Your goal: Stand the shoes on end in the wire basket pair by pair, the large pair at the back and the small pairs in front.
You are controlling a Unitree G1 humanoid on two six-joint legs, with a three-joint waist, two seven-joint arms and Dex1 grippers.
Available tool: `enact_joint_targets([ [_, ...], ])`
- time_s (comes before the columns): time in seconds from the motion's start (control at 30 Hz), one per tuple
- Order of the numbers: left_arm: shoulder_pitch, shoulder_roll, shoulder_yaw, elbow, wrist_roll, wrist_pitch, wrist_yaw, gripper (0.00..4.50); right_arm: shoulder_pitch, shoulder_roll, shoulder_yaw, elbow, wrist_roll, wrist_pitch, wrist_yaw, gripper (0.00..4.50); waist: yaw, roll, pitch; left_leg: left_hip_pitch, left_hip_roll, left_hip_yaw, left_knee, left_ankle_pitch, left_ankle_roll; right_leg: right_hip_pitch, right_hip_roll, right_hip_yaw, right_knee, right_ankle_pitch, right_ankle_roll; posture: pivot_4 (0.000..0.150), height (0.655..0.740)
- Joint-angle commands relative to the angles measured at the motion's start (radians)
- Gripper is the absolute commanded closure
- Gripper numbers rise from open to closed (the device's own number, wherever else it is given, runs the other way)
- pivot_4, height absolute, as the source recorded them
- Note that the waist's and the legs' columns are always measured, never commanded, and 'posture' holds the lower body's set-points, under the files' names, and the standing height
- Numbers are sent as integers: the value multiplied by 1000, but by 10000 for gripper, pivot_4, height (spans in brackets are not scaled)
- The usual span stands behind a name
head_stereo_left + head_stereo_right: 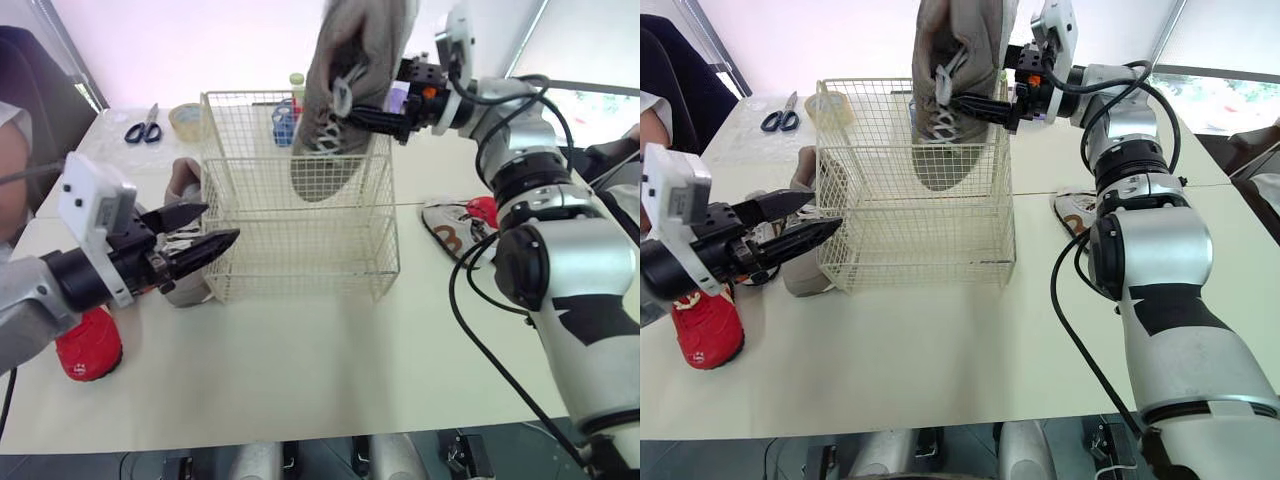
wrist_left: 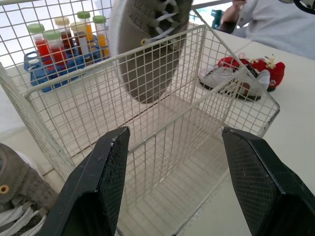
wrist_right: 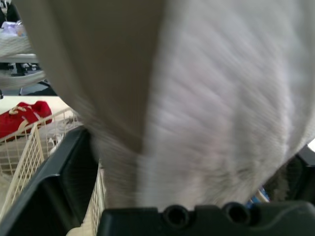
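We saw the right gripper (image 1: 365, 118) clamped on the shoe (image 1: 360, 40) top centre, toe inside the basket (image 1: 300, 250), left gripper (image 1: 222, 223) apart at left; the toe could snag the wires.

One wire basket (image 1: 300, 250) out there, just the one. Shoes: six showed in all. Two were big grey ones, the raised grey shoe (image 1: 345, 80) and the grey shoe beside the basket (image 2: 22, 189). Two were small red ones, the left red shoe (image 1: 90, 345) and the right red shoe (image 1: 485, 210). And there were two white sneakers (image 1: 448, 232). One pair of scissors (image 1: 143, 128) lay out, one tape roll (image 1: 185, 118), one blue rack (image 2: 49, 66). Its capped bottles (image 2: 40, 46) stood too crowded for a firm count.
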Motion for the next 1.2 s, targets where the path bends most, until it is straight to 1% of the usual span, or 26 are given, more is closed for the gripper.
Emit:
enact_joint_targets([
  [0.03, 11, -23, 53, 15, -37, -26, -21, 14618, -37, -36, -45, -35, 18, 13, 13, 602, 0, 0, 0, 0, 0, 0, 0, 0, 0, 0, 0, 0, 0, 0, 0, 1500, 7400],
  [0.1, 16, -43, 62, 44, -53, -31, -34, 14618, -37, -47, -46, -41, 11, 16, 21, 602, 1, 0, 0, 0, 0, 0, 0, 0, 0, 0, -1, 0, 0, 0, 0, 1500, 7400],
  [0.3, -19, -54, 23, 119, 2, -36, -92, 14618, -37, -68, -9, -60, -43, -32, 46, 602, 1, 0, 0, 0, 0, 0, 0, 0, 0, 0, 0, 0, 0, 0, 0, 1500, 7400],
  [0.5, -35, -75, -22, 128, 51, -43, -117, 14618, -53, -102, 16, -54, -113, -113, -10, 602, 0, 0, 0, 0, -1, 1, 0, 0, 0, 0, -1, 0, 0, 0, 0, 1500, 7400],
  [0.73, -69, -100, -70, 144, 93, -49, -125, 14618, -86, -90, -16, -43, -82, -90, 56, 602, 1, 0, 0, 0, -1, 1, 0, 1, -1, 0, -1, 0, 1, 0, 0, 1500, 7400],
  [0.83, -77, -113, -85, 140, 110, -48, -127, 14618, -92, -94, -7, -40, -102, -98, 41, 602, 1, 0, 0, 0, 0, 0, 0, 1, 0, 0, 0, 0, 1, 0, 0, 1500, 7400],
  [1.03, -56, -123, -69, 127, 126, -40, -131, 14618, -91, -168, -2, -42, -116, -38, 73, 602, 4, 0, 0, 0, -1, 0, 0, 1, 0, 0, -1, 0, 1, 0, 0, 1500, 7400],
  [1.2, -58, -119, -61, 132, 121, -39, -129, 14618, -62, -222, -14, -57, -117, -42, -4, 602, 1, 0, 0, 0, -1, 0, 0, 1, 0, 0, -1, 0, 1, 0, 0, 1500, 7400],
])
